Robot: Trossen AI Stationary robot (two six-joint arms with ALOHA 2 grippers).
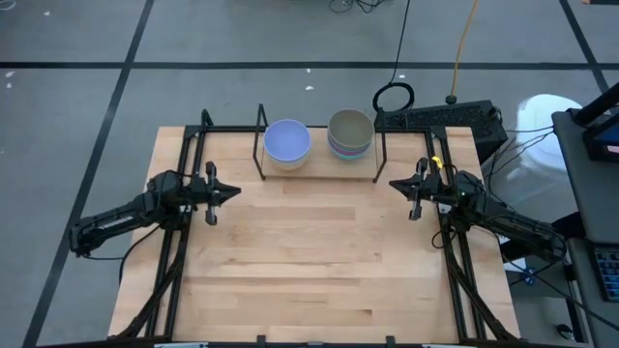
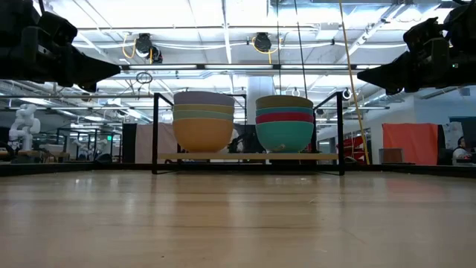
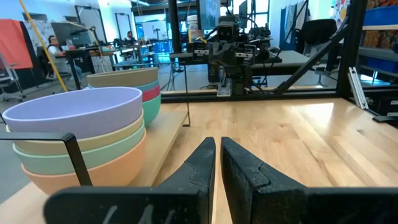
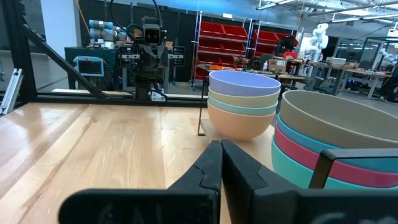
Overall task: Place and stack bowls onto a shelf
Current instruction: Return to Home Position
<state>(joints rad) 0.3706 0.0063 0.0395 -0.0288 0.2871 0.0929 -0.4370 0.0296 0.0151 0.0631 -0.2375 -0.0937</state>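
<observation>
Two stacks of bowls stand on the shelf's wooden board (image 2: 245,157) at the table's far edge. The left stack (image 2: 202,119) has a lavender bowl on top, then pale yellow, mint green and orange. The right stack (image 2: 284,123) has a grey-olive bowl on top, then teal, magenta and teal. Both stacks also show in the high view, left (image 1: 286,142) and right (image 1: 350,133). My left gripper (image 1: 235,192) hovers shut and empty at the table's left side. My right gripper (image 1: 394,184) hovers shut and empty at the right side.
The shelf's black rod frame (image 1: 261,145) rises around the stacks. Black arm frames (image 1: 184,222) run along both table sides. A black box with cables (image 1: 440,118) sits behind the table's far right corner. Bare wooden table (image 1: 319,261) lies between the arms.
</observation>
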